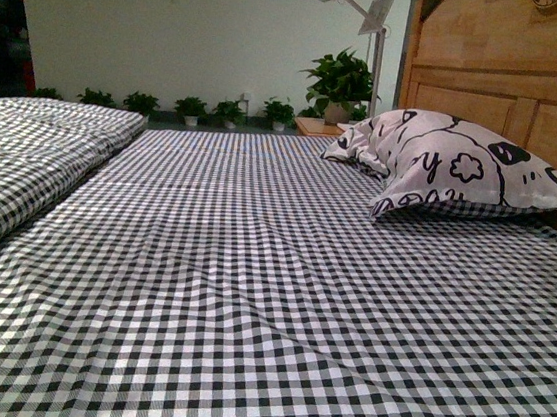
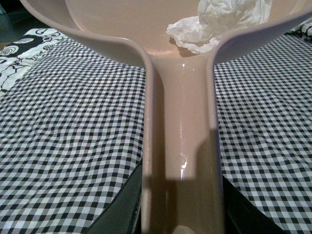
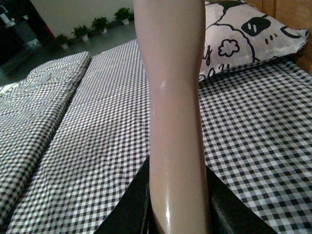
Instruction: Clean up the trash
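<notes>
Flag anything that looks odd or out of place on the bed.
Nothing stands out. The trash lies in the dustpan that the left gripper holds by its handle, none spilled on the sheet. The pillow leans by the headboard. The right gripper holds a beige handle.

the only readable marks are a black hand-drawn letter "y" and, below it, the letters "DAY" printed on the white pillow (image 1: 465, 164), among cartoon shapes; the "y" shows again in the right wrist view. no other text, label, brand or number is legible.
</notes>
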`<move>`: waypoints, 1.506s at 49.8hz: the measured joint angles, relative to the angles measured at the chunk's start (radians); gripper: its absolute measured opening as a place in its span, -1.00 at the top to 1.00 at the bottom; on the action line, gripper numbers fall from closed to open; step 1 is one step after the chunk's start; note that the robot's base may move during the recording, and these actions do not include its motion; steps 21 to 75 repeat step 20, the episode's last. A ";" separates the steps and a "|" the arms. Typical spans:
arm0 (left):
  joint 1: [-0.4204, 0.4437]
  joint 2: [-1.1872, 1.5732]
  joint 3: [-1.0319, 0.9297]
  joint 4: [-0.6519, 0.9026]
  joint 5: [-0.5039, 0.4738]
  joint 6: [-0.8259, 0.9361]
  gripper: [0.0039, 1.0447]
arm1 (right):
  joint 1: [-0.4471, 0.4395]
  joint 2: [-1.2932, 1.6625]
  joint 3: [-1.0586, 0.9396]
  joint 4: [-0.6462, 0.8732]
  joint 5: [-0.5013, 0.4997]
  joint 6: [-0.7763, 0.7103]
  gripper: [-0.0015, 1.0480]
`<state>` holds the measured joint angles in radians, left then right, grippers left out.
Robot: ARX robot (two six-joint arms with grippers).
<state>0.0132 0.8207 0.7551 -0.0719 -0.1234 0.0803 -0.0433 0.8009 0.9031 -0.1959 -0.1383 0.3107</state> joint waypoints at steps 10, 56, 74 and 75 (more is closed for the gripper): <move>0.000 0.000 0.000 0.000 0.000 0.000 0.51 | 0.000 0.000 0.000 0.000 0.000 0.000 0.61; 0.000 0.000 0.000 0.000 0.000 0.000 0.51 | 0.000 0.000 0.000 0.000 0.000 0.000 0.61; 0.000 0.000 0.000 0.000 0.000 0.000 0.51 | 0.000 0.000 0.000 0.000 0.000 0.000 0.61; 0.000 0.000 0.000 0.000 0.000 0.000 0.51 | 0.000 0.000 0.000 0.000 0.000 0.000 0.61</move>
